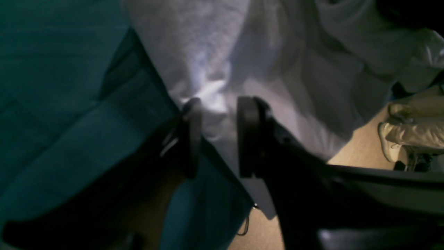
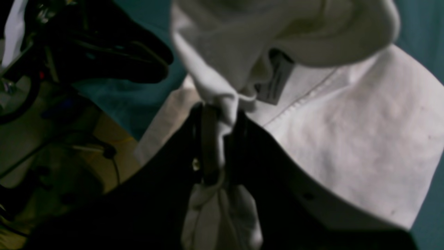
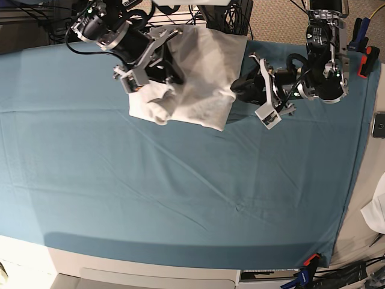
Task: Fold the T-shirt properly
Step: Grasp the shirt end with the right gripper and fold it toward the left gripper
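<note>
Right gripper (image 2: 222, 139) closed tight on a bunched fold of the T-shirt (image 3: 198, 78), with the white cloth squeezed between the jaws and a loose tail hanging out below. Held so, most likely, to carry this part over the rest of the shirt and make the fold. Near the pinch, a ribbed collar (image 2: 312, 45) and a small grey label (image 2: 275, 83) visible in the right wrist view, so the hold seems to be close to the neck side.

Left gripper (image 1: 216, 137) with jaws apart, a gap between the two pads, and the shirt's edge lying in this gap. Not clear whether the pads already touch the fabric or only stand around it; no squeezing visible. Probably placed there to take the opposite edge, so that both sides can move together and stay straight.

T-shirt lying at the far side of the table, on the teal cloth (image 3: 180, 192), partly bunched and doubled under the right arm, flatter toward the left arm. Fold judged as still unfinished: shape uneven, wrinkles remaining. Possible risk: pulling with only one side gripped could drag the shirt crooked.
</note>
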